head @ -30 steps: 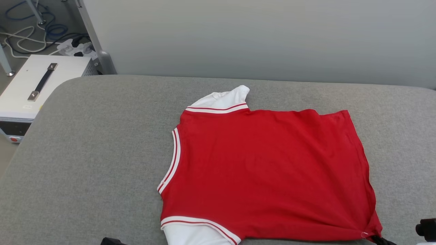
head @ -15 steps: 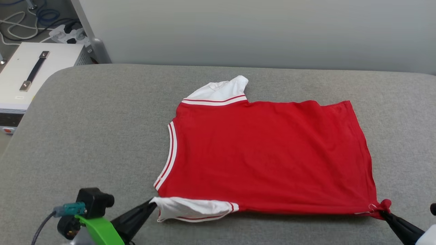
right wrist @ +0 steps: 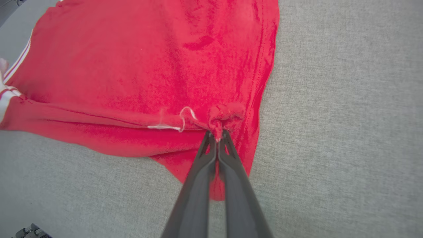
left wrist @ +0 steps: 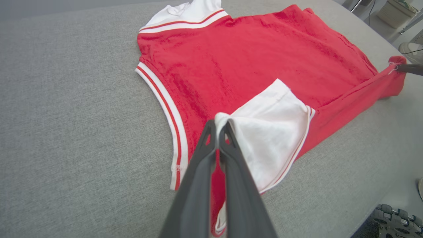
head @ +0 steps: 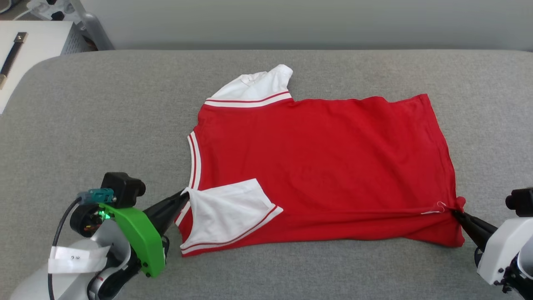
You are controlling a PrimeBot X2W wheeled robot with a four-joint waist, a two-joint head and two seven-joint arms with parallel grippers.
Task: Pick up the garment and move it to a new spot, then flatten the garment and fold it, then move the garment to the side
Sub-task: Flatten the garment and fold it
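Observation:
The garment, a red shirt with white sleeves and striped trim, lies spread on the grey padded table, plain side up; no print shows. My left gripper is shut on the tip of the near white sleeve, folded over onto the red body, as the left wrist view shows at the left gripper. My right gripper is shut on the near hem corner, lifted and drawn inward, with a fold running along the near edge; the right gripper pinches bunched red cloth. The far sleeve lies flat.
A white box with a dark handle stands beyond the table's far left corner. A grey wall runs behind the table. Bare grey surface lies left of the shirt and along the near edge. A shoe shows on the floor past the table.
Both grippers have carried the near edge away from me over the shirt: the near sleeve now lies on the red body and the near hem is doubled over. The head camera tilted down.

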